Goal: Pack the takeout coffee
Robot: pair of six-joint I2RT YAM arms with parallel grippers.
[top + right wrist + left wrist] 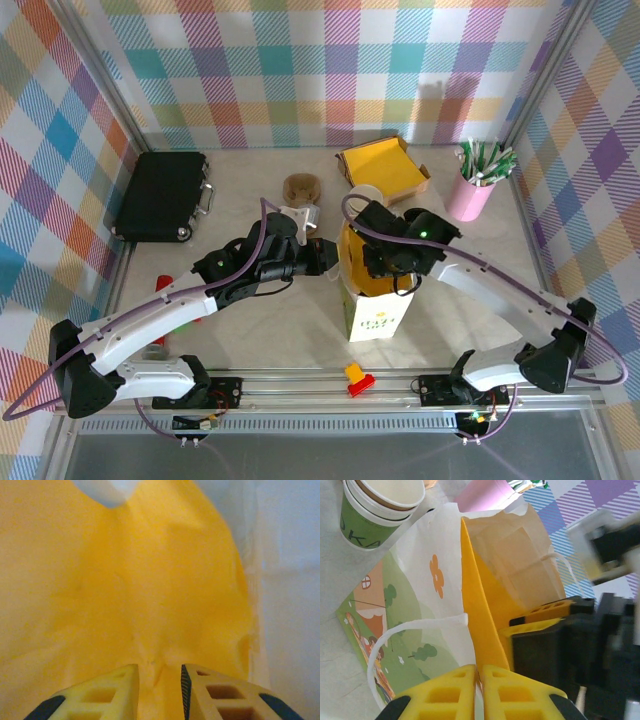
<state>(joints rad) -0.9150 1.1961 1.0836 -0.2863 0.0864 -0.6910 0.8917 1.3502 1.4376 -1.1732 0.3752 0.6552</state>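
A paper bag (376, 305) with a yellow lining stands at the table's centre. My left gripper (325, 255) is at the bag's left rim. In the left wrist view that gripper (479, 672) is shut on the bag's (410, 610) thin upper edge. My right gripper (388, 252) reaches down into the bag's mouth. In the right wrist view its fingers (159, 680) stand apart with nothing between them, and the yellow lining (140, 580) lies just beyond. The takeout coffee is hidden from view.
Stacked lidless cream-and-green cups (377, 510) stand just behind the bag, left of centre (300, 215). A yellow box (385, 165) and a pink cup of sticks (470, 195) are at the back right. A black case (160, 195) lies at the back left.
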